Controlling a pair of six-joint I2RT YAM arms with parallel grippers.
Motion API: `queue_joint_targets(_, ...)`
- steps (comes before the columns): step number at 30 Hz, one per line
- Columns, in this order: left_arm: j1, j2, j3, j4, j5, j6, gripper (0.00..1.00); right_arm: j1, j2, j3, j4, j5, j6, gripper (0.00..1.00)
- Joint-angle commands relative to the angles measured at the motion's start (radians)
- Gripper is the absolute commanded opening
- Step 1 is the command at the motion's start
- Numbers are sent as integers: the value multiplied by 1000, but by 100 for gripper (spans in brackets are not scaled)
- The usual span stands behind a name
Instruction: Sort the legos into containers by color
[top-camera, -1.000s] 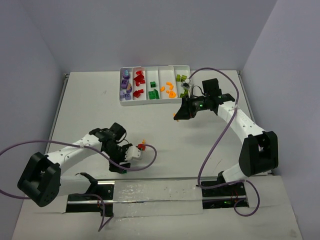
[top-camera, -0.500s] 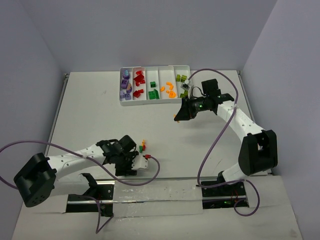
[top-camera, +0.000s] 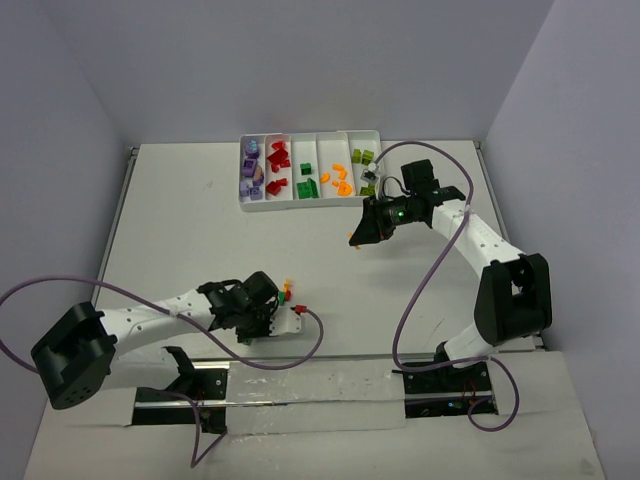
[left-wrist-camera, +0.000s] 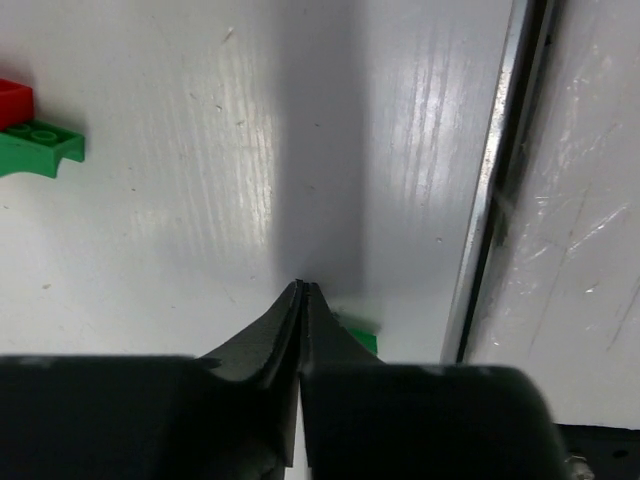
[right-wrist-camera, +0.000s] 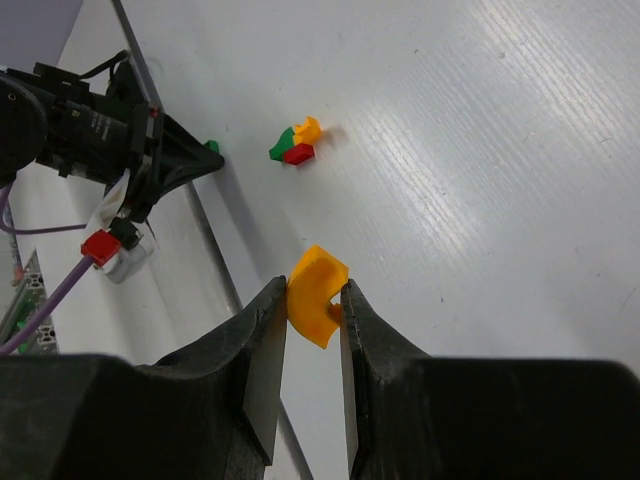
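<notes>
- tray (top-camera: 310, 135): at the far edge of the surface (top-camera: 180, 230), about mid-width. Five compartments, left to right: purple legos (top-camera: 251, 170), red legos (top-camera: 277, 165), dark green legos (top-camera: 307, 182), orange legos (top-camera: 340, 178), lime legos (top-camera: 362, 157).
- right fingers (right-wrist-camera: 270, 310): clamped on an orange lego (right-wrist-camera: 318, 296), a curved piece pinched by its sides. It is held off the surface, right of centre, not far from the tray's near right corner.
- left fingers (left-wrist-camera: 292, 312): closed tip to tip with nothing visible between them. They sit low at the surface's near edge, left of centre.
- small green lego (left-wrist-camera: 362, 340): just beside the left fingertips and half hidden by them. Can't tell if it's touching.
- metal rail (left-wrist-camera: 495, 190): runs along the near edge, close to that piece.
- loose cluster (top-camera: 287, 292): near the near edge, close to the left fingers. One red, one green and one yellow piece, touching each other.
</notes>
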Motion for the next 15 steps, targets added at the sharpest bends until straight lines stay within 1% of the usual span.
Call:
queue_joint_targets(1,-2,49,-10,-4,-35,-9,3,-7,2,45,-11,-4,-25,0)
queue_joint_targets(2,0,50,1,2,-38,-14,0,-6,3,46,-11,-6,-25,0)
queue_joint_targets(3,6,50,14,3,-38,-17,3,-7,4,46,-12,-9,-25,0)
queue_joint_targets(4,19,49,36,0,-35,-26,10,-7,5,46,-14,-10,-25,0)
queue_joint_targets(5,29,48,54,-9,-32,-32,20,-7,5,46,-14,-11,-27,0)
queue_joint_targets(6,42,47,85,-33,-28,-43,39,-7,4,45,-17,-10,-31,0)
queue_joint_targets(7,50,48,102,-52,-28,-48,48,-7,1,45,-20,-10,-33,0)
queue_joint_targets(8,51,49,121,-53,-28,-48,54,-6,0,45,-20,-10,-34,0)
queue_joint_targets(11,60,28,186,-184,6,-62,66,-6,-1,46,-29,-10,-43,0)
queue_joint_targets(13,60,15,206,-266,22,-69,68,-7,-1,45,-31,-11,-45,0)
queue_joint_targets(15,60,9,213,-300,21,-79,67,-6,1,45,-30,-16,-45,0)
